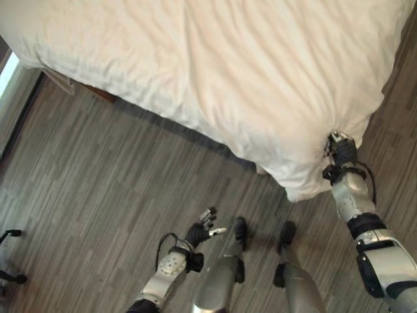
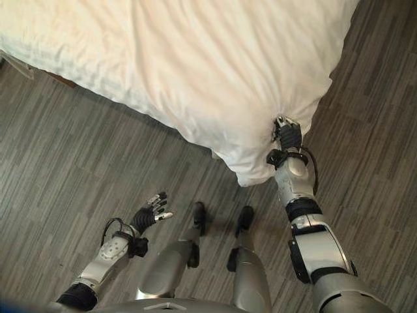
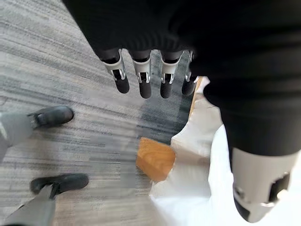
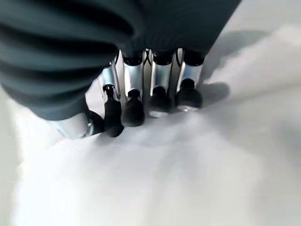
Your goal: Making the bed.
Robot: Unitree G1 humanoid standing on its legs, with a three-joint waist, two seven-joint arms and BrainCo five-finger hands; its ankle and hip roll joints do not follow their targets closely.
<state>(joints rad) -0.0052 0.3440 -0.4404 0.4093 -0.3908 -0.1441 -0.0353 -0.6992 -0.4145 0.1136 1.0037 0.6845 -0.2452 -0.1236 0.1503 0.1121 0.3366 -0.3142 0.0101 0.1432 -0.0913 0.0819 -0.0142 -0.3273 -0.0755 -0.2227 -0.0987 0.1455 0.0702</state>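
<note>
A white duvet covers the bed and hangs over its near edge and corner. My right hand is at that hanging corner, where the cloth puckers toward it. In the right wrist view its fingers are curled with their dark tips and thumb pinching the white duvet. My left hand hangs low over the floor, well away from the bed, holding nothing. Its fingers are straight and spread in the left wrist view, which also shows a wooden bed leg under the duvet's edge.
Grey wood-look floor runs along the bed's near side and past its right side. A strip of wooden bed frame shows under the duvet at the left. A black chair base stands at the far left.
</note>
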